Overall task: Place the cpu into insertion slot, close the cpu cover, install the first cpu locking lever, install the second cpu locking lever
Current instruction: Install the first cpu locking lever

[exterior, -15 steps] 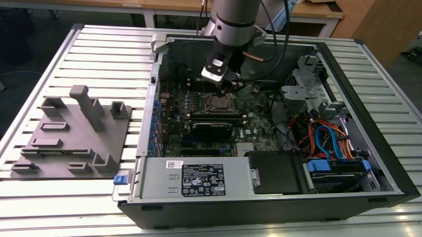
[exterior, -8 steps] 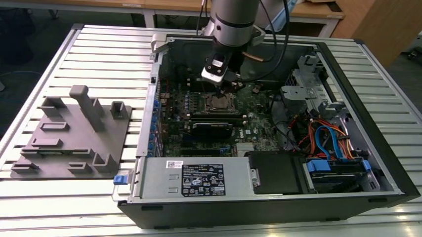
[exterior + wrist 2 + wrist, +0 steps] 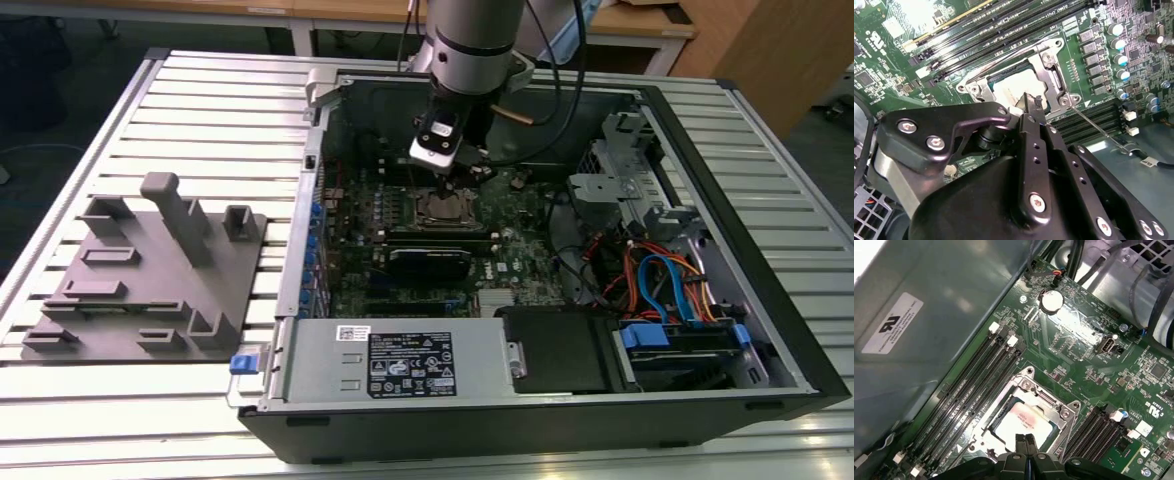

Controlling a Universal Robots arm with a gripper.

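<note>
The insertion slot (image 3: 441, 208) sits in the green board inside the open computer case. The cpu (image 3: 1019, 421) lies in it, its silver top (image 3: 1011, 86) showing through the window of the cpu cover (image 3: 1061, 412), which lies flat over it (image 3: 1051, 75). A thin wire locking lever (image 3: 1099, 127) sticks out from one corner of the socket, away from the frame. My gripper (image 3: 449, 172) hangs just above the socket's edge, its black fingertips (image 3: 1025, 441) pressed together, shut on nothing (image 3: 1032, 102).
Long black memory slots (image 3: 979, 375) flank the socket on both sides. The case walls (image 3: 320, 110), a drive cage (image 3: 607, 190) and bundled cables (image 3: 654, 280) surround the board. A grey fixture tray (image 3: 147, 270) lies outside the case on the exterior view's left.
</note>
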